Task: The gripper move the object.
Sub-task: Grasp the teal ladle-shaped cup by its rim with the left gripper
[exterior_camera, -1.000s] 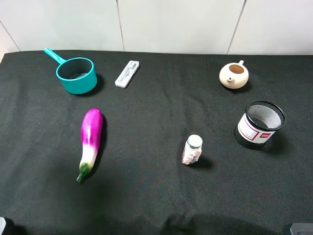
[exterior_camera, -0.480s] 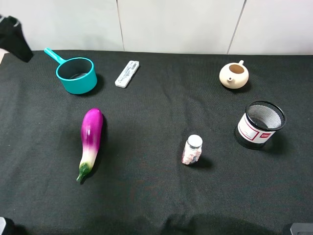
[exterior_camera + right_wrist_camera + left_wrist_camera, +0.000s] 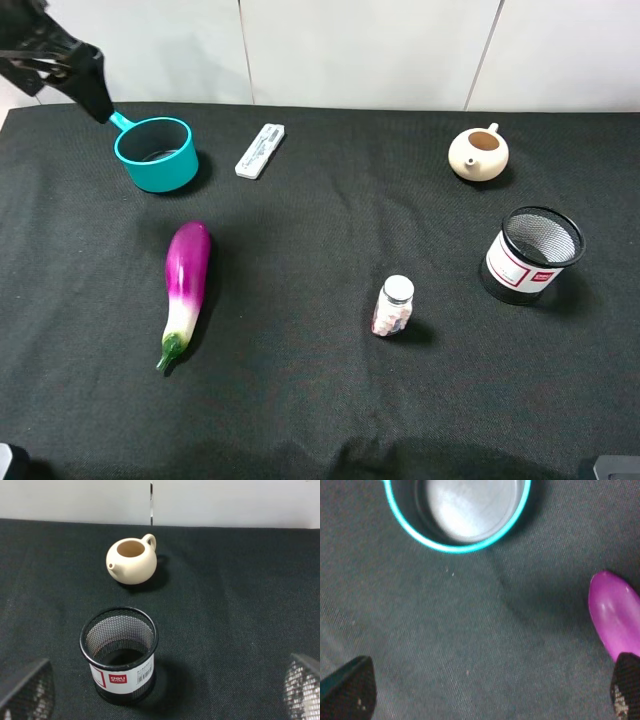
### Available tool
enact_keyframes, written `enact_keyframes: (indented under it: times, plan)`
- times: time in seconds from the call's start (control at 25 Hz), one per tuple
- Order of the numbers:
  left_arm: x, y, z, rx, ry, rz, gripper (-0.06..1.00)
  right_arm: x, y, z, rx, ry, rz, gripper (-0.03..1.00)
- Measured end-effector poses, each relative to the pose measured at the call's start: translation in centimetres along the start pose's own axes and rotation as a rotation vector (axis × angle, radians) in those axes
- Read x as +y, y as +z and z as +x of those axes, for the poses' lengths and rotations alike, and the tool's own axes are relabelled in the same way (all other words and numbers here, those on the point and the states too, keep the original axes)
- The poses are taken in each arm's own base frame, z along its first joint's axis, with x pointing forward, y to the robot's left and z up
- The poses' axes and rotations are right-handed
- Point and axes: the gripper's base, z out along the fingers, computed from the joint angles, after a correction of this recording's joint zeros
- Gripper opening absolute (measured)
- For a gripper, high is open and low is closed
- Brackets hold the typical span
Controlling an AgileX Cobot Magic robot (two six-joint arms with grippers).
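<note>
The teal saucepan (image 3: 157, 155) stands at the back left of the black cloth, its handle pointing to the back left. My left gripper (image 3: 95, 95) hangs over the end of that handle and hides it. In the left wrist view the saucepan (image 3: 465, 505) shows its grey inside, and the left gripper (image 3: 487, 690) is open, its black fingertips (image 3: 347, 687) far apart above bare cloth. My right gripper (image 3: 164, 695) is open and empty, short of the mesh cup.
A purple eggplant (image 3: 186, 280) lies in front of the saucepan; its end shows in the left wrist view (image 3: 615, 617). A white stick-shaped device (image 3: 260, 150), a cream teapot (image 3: 478, 153), a black mesh cup (image 3: 532, 255) and a small bottle (image 3: 395, 305) stand on the cloth.
My left arm has come in from the upper left edge and moved right, over the saucepan's handle end. Nothing on the cloth has moved.
</note>
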Motion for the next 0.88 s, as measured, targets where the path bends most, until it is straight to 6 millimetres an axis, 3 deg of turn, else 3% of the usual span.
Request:
enact_keyframes:
  times: [0.56,0.88]
  plan:
    - [0.8,6.3,-2.7,0.068,0.032,0.076,0.99,0.0,0.0,0.0,0.0,0.0,0.0,0.69]
    - [1.1,8.6,-3.7,0.032,0.091,0.079,0.99,0.0,0.0,0.0,0.0,0.0,0.0,0.69]
